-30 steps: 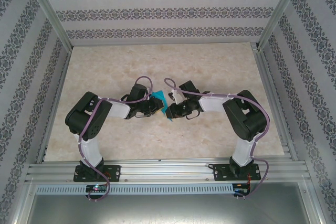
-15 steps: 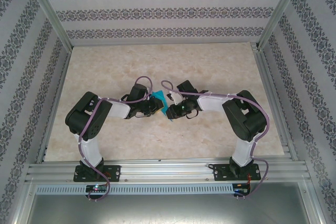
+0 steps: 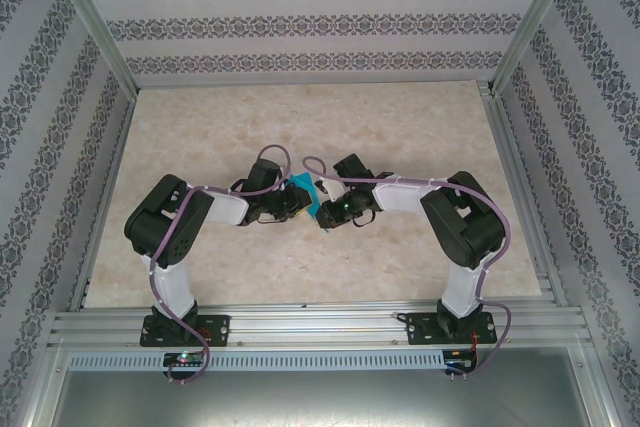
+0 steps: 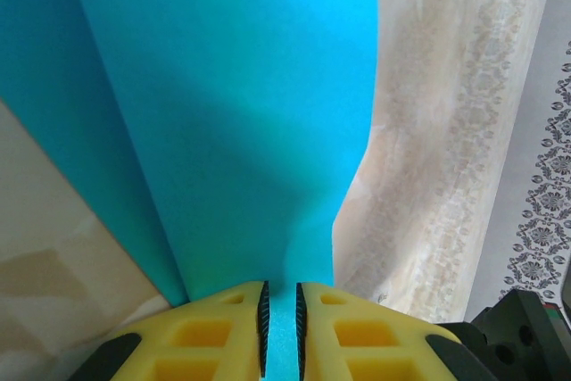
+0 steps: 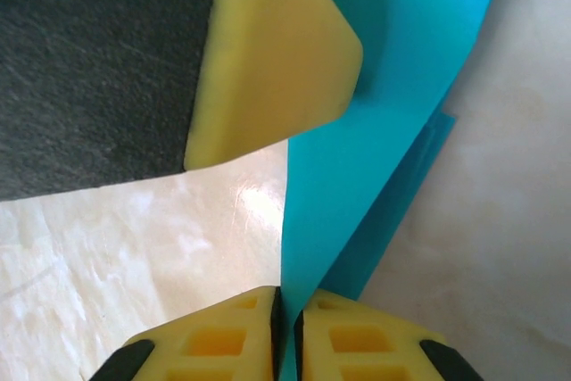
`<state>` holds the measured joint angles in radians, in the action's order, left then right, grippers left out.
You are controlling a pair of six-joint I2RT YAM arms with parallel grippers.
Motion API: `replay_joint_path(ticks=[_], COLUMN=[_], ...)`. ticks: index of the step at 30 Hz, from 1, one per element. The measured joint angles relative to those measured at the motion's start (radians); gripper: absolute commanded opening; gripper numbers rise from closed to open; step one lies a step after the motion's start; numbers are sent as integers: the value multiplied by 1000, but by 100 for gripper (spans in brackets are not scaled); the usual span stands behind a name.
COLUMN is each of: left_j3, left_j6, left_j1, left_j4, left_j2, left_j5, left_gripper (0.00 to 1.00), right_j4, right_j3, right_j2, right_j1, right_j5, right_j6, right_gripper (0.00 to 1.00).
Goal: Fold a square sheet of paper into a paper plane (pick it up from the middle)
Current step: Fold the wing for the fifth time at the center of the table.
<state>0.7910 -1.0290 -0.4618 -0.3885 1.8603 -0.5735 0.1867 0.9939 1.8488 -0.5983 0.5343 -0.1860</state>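
Bench (image 3: 300,117), with the teal paper sheet (image 3: 303,194) held over its middle, part-folded. The left hand (image 4: 281,327) and right hand (image 5: 285,332) each pinched an edge of the sheet. The likely next move, pressing a crease, called for aligned edges. The right wrist view revealed a second layer that the top view hid.

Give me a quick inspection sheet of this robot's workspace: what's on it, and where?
Surface: pale marbled table, flat.
Job's things: teal paper, partly folded, held between the two arms.
Clutter: nothing seen.
Grippers: left pincer and right pincer each pinch the paper.
Cables: purple cables loop along both arms.
Surroundings: patterned walls, aluminium frame.
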Motion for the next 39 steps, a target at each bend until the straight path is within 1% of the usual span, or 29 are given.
replay_joint_path(ticks=[2,6,11,18,29,34,39], left_j3=[2,9,14,-1,-4,-3,-1], left_j6=[0,7,42,84,109,109,109], left_j1=[3,4,4,1,-10,-10,-10], left_j4=[4,16,44,41,41,41,44], left_j2=[0,0,-15,-45,-42,-24,-20], left_j5=[-2,-7,-6,-19,-21,-17,-13], left_gripper=[21,21,22,22,22,21,21], right_j4=[0,-2,-15,-37,-45,-46,-47], right_j3=[0,0,0,1,4,6,6], right_j2=[0,0,6,45,56,58,58], right_j1=[0,7,21,27,34,40,42], right_j5=[0,14,66,121,144,148,149], right_j6=[0,-1,-23,-59,-91,-100,-113], right_gripper=[6,2,2,2,4,6,14])
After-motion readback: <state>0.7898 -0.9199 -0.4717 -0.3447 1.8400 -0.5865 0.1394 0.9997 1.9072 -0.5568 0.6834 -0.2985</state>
